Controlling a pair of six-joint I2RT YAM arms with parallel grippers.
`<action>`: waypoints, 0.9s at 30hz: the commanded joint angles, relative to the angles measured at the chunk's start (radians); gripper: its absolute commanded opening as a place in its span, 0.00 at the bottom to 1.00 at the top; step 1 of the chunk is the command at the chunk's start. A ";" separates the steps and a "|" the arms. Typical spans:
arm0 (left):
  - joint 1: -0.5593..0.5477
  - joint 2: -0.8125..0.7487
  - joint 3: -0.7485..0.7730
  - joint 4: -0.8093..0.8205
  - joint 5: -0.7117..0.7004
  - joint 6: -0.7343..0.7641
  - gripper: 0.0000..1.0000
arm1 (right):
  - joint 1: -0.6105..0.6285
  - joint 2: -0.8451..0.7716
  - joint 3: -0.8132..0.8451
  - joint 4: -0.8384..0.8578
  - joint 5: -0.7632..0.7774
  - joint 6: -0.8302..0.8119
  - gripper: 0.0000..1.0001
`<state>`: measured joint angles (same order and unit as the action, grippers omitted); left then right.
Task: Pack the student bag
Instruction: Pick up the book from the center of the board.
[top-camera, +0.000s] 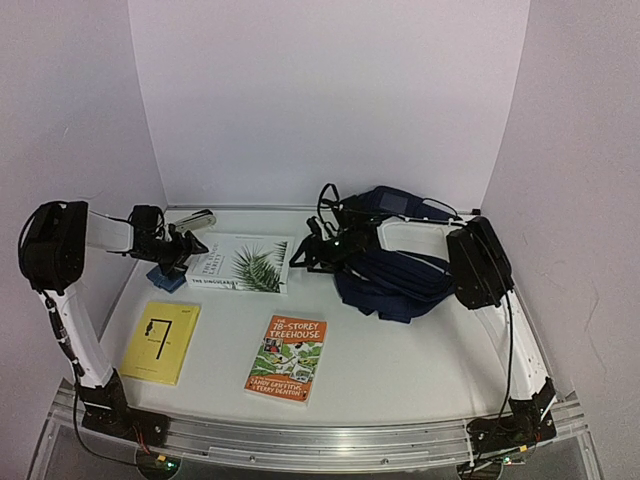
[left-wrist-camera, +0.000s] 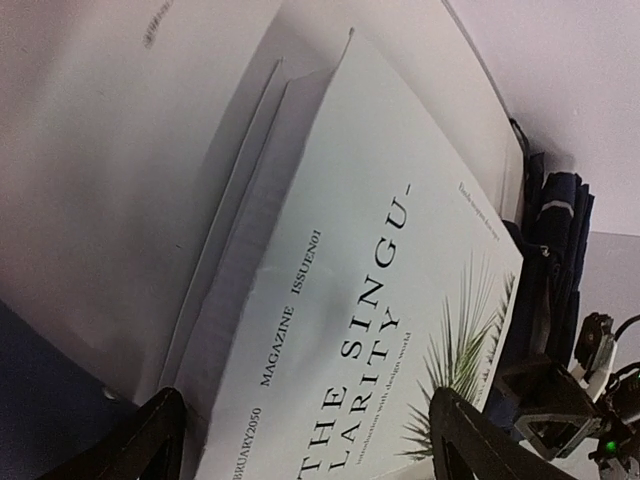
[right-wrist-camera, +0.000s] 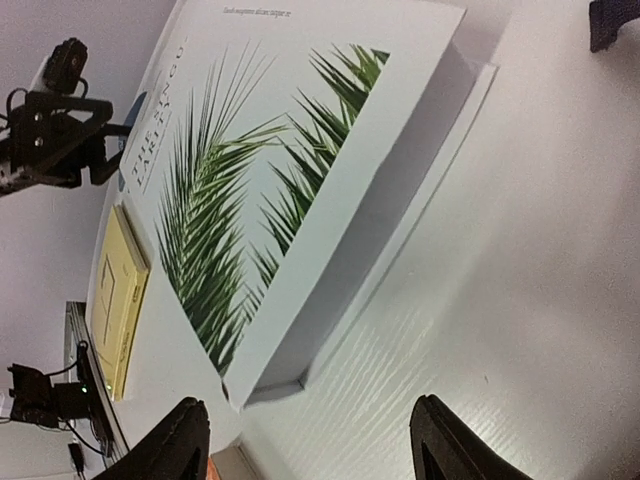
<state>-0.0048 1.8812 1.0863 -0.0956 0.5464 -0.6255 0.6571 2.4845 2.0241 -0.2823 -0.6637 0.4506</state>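
The student bag (top-camera: 400, 262), dark navy with black straps, lies crumpled at the back right of the table; its edge shows in the left wrist view (left-wrist-camera: 562, 225). A thick white magazine with a palm leaf on its cover (top-camera: 240, 263) lies left of the bag. My left gripper (top-camera: 190, 246) is at the magazine's left end, open, with its jaws on either side of that end (left-wrist-camera: 310, 445) and no visible grip. My right gripper (top-camera: 304, 255) hovers open at the magazine's right end; the near corner of the magazine (right-wrist-camera: 300, 230) lies just ahead of its jaws (right-wrist-camera: 310, 445).
A yellow book (top-camera: 161, 341) lies at the front left and shows in the right wrist view (right-wrist-camera: 120, 290). An orange and green Treehouse book (top-camera: 288, 357) lies at front centre. A small blue object (top-camera: 167, 279) sits under the left wrist. White walls enclose the table.
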 joint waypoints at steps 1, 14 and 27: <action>-0.080 0.018 0.042 0.035 0.020 0.013 0.81 | 0.007 0.043 0.058 0.053 -0.019 0.066 0.68; -0.188 -0.094 -0.018 0.084 0.026 -0.050 0.60 | 0.007 -0.001 0.028 0.055 -0.016 0.027 0.42; -0.299 -0.354 -0.178 -0.007 -0.009 -0.080 0.55 | 0.025 -0.331 -0.278 0.053 -0.077 0.030 0.35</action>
<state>-0.2295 1.6197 0.9854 -0.0906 0.4567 -0.6780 0.6380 2.2946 1.8047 -0.3102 -0.6442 0.4906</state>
